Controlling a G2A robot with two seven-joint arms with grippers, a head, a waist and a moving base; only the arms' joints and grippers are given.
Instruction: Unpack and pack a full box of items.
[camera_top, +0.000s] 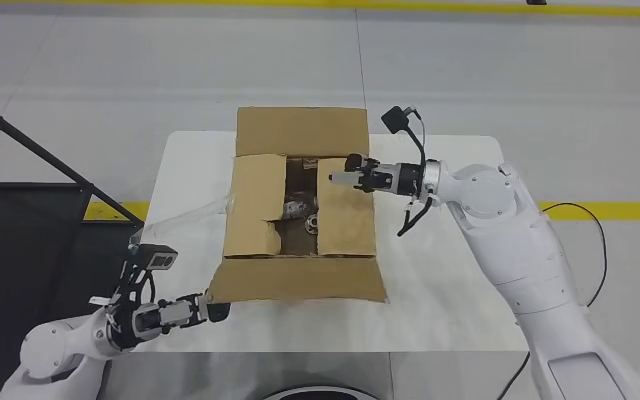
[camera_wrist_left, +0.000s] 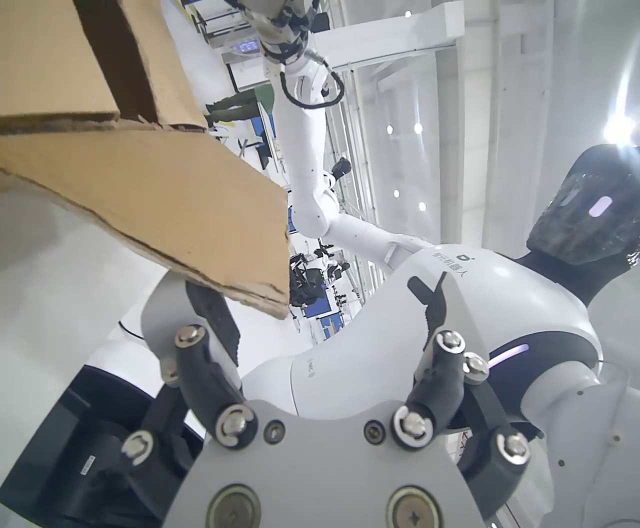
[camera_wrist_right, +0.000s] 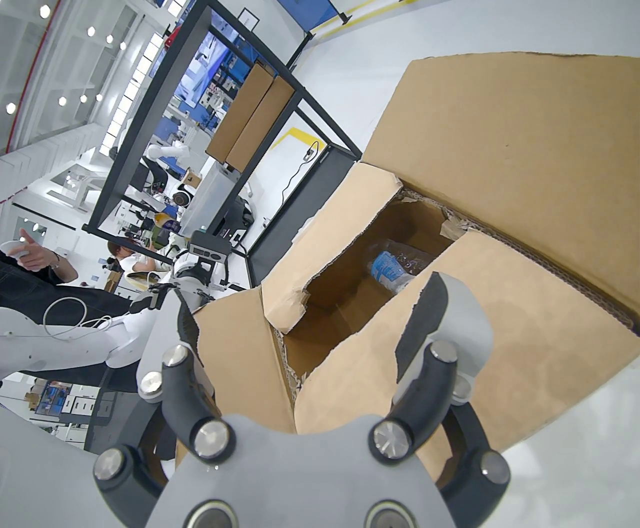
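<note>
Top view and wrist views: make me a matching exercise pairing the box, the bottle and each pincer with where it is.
1 cardboard box; 2 plastic bottle; 3 left pincer; 4 right pincer.
A inside the box; B open, over the box's inner flap; C on the white table; D open, by the box's front-flap corner.
Pairs: 1-C, 2-A, 3-D, 4-B.
</note>
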